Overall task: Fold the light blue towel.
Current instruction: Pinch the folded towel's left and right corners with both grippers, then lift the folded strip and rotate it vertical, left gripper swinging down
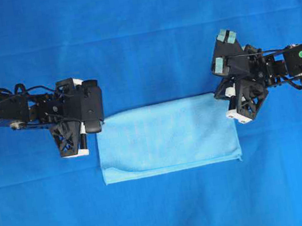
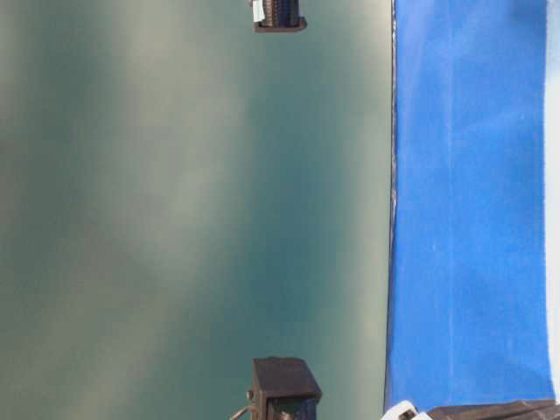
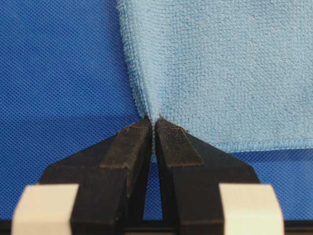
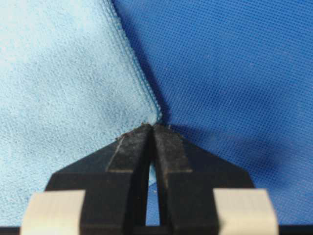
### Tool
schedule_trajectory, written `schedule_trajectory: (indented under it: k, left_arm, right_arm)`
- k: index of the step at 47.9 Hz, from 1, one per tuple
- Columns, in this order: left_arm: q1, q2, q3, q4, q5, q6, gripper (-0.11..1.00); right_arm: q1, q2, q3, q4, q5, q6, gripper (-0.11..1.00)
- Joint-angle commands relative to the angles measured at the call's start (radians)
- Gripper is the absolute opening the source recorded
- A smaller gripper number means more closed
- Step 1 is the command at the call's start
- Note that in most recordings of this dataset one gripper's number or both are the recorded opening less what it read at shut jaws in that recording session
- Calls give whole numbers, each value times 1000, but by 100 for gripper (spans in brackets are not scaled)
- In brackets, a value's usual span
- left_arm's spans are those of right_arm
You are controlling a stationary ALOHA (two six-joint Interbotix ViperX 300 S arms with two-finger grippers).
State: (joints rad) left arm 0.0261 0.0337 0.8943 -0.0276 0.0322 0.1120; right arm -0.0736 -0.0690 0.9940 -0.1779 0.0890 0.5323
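Observation:
The light blue towel (image 1: 166, 136) lies flat as a wide rectangle in the middle of the overhead view, with a doubled edge along its near side. My left gripper (image 1: 96, 122) is at its far left corner. In the left wrist view that gripper (image 3: 154, 122) is shut on a pinch of the towel (image 3: 220, 63) at its left edge. My right gripper (image 1: 221, 94) is at the far right corner. The right wrist view shows it (image 4: 152, 127) shut on the towel's (image 4: 58, 83) hemmed edge.
A deep royal-blue sheet (image 1: 138, 34) covers the whole table under the towel. Both arms reach in from the left and right sides. The table-level view shows the sheet (image 2: 472, 219), a plain grey-green backdrop and dark robot parts at the top and bottom edges.

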Motion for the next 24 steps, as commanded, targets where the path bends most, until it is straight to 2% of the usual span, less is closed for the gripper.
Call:
schedule_trajectory:
  k: [1, 9, 16, 24]
  left_arm:
    - [-3, -9, -15, 2, 11, -3, 2]
    - [-3, -57, -54, 2, 114, -8, 2]
    - [-3, -147, -110, 2, 239, -11, 2]
    - [-3, -244, -160, 2, 313, -11, 2]
  right_arm:
    - [11, -8, -9, -3, 0, 0, 2]
    - [14, -67, -17, -3, 46, 2, 2]
    - [14, -184, -35, -2, 160, 0, 2]
    - [20, -333, -51, -3, 264, -3, 2]
